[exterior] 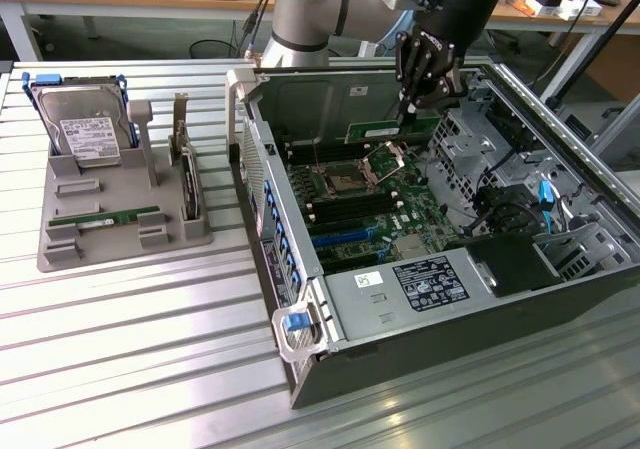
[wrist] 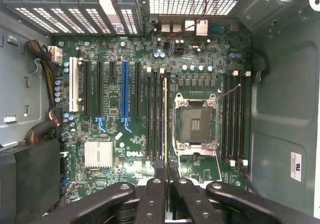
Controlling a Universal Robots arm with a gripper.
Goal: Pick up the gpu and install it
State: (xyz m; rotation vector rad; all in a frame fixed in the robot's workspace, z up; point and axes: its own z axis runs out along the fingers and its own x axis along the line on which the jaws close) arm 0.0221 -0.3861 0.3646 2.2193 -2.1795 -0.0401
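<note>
The motherboard (wrist: 134,160) carries "DELL" (printed in white).

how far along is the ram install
Pickup looks done: the gripper is shut on the RAM stick, inside the case. In hand: the RAM stick hangs over the long slots beside the socket on the motherboard. Left: seating it; it looks above the slot, not pressed in.
</note>
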